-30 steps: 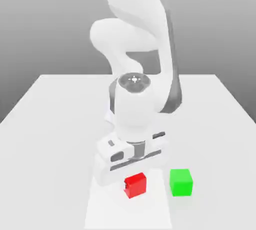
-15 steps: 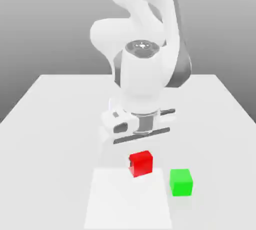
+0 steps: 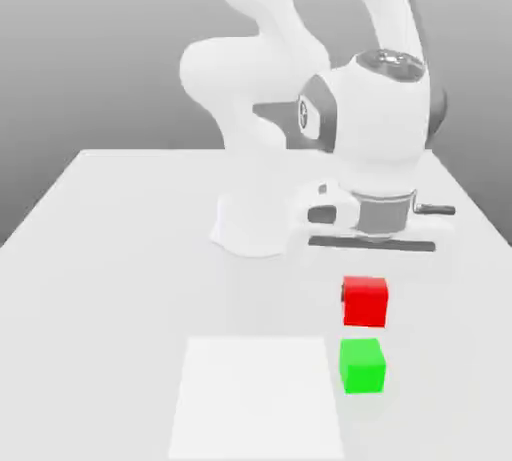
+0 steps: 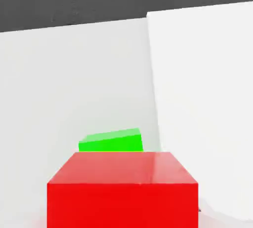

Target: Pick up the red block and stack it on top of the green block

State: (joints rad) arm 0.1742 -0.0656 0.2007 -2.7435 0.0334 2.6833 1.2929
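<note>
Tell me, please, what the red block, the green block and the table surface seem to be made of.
This is a simulator's render, so materials are only guesses. The red block looks like painted wood or hard plastic: flat even colour, sharp edges, with a faint sheen on one face in the hand view. The green block looks the same, matte. The table appears a smooth, matte white board without grain.

Ext cam faces arm front-on, mid-range; hand cam close, looking forward and slightly down; both share red block (image 3: pixel 365 301) and green block (image 3: pixel 362 365).
</note>
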